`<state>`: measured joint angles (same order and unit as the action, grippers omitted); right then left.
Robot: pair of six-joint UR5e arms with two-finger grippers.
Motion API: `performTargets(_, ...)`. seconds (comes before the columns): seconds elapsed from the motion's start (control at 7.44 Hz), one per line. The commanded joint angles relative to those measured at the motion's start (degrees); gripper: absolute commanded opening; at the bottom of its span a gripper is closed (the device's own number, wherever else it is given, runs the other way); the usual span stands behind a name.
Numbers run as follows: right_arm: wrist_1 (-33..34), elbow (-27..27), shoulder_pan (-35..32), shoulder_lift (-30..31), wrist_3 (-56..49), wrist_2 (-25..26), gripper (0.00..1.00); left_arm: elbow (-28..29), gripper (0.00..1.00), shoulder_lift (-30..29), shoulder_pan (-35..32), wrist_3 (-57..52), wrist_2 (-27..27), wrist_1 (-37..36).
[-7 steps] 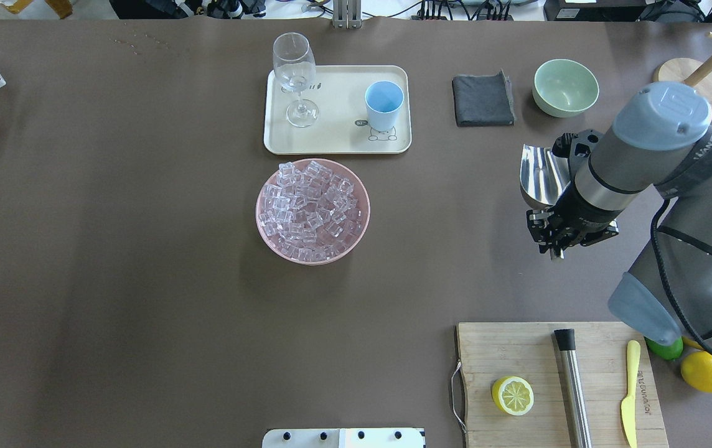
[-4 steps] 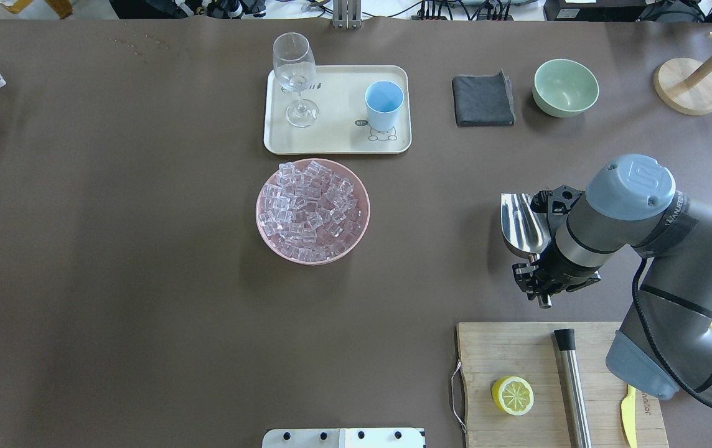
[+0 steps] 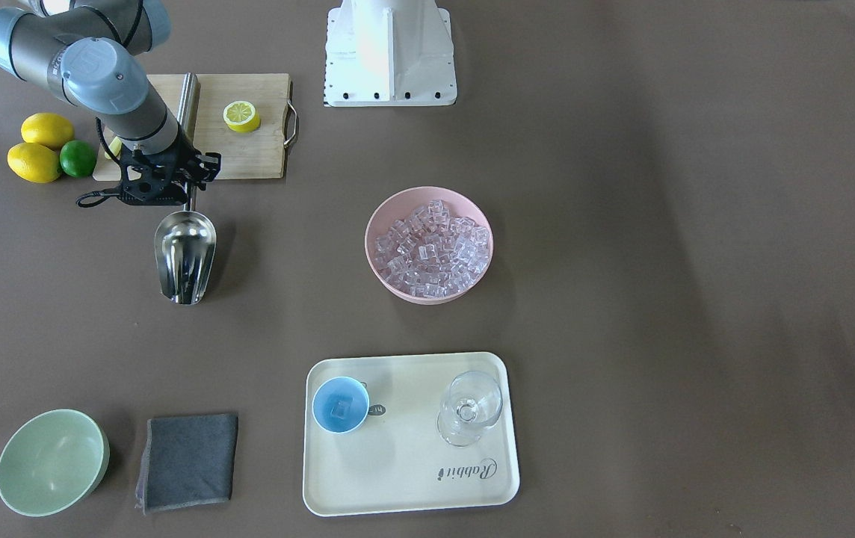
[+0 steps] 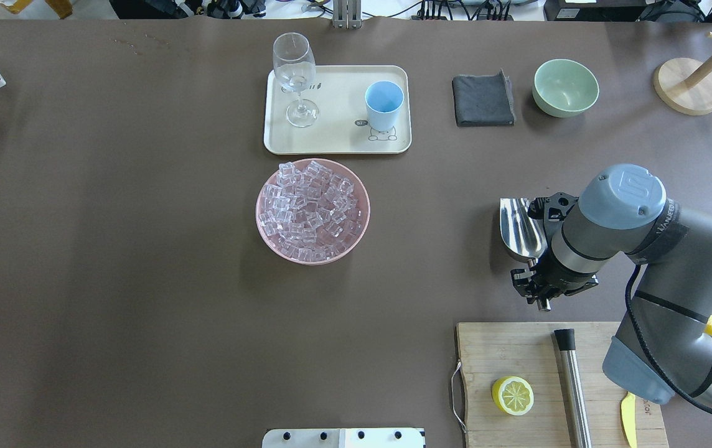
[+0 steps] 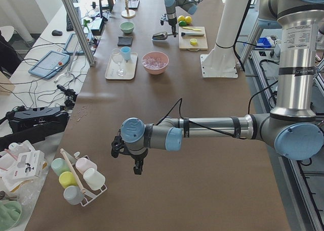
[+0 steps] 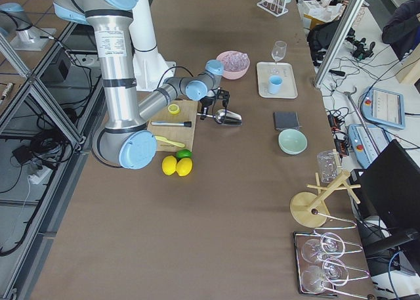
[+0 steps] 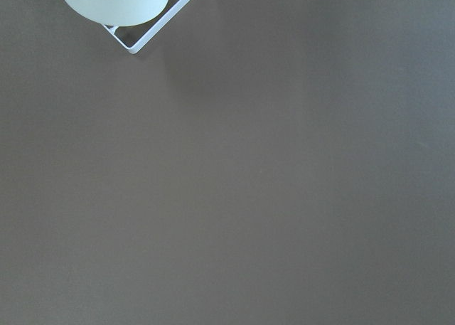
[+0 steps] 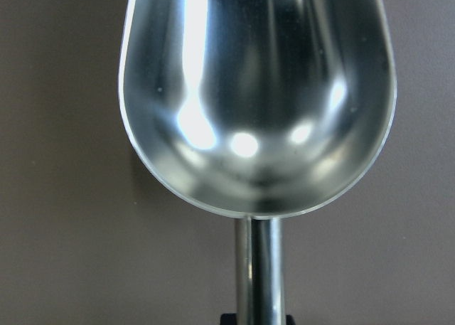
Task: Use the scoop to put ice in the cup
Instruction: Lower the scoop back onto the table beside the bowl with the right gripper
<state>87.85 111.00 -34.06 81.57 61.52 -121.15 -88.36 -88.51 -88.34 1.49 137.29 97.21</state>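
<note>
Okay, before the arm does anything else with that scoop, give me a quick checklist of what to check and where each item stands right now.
1. Grip: the right pincer is shut on the handle of the scoop: ok.
2. Load: the scoop's trough is empty in the right wrist view, ready for a scoop: ok.
3. Supply: the pink bowl is heaped with ice: ok.
4. Target: the cup stands upright on the tray, mouth open, with what looks like one cube inside: ok.
5. Neighbour: the wine glass stands apart from the cup on the same tray: ok, but mind it when pouring.
6. The left pincer is far down the table; open or shut: cannot tell.
</note>
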Motion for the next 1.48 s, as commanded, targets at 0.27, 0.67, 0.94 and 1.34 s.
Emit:
performTargets(0.27, 0.0, -0.8, 0.0, -0.6, -0.1, 0.0, 0.85, 0.0, 0.98, 0.0, 0.0, 0.0, 0.0, -0.1)
performTargets(0.67, 0.1, -0.3, -1.0, -0.8, -0.3, -1.3, 1.0, 0.0, 0.98, 0.0, -0.1, 0.0, 0.0, -0.1)
performTargets(0.94, 0.6, -0.3, -3.4, -1.1, -0.4, -3.9, 1.0, 0.0, 0.98, 0.1, -0.2, 0.0, 0.0, -0.1)
performTargets(1.34, 1.3, -0.3, -7.1, -1.7, -1.6, -5.4, 1.0, 0.1, 0.98, 0.0, -0.7, 0.1, -0.2, -0.1)
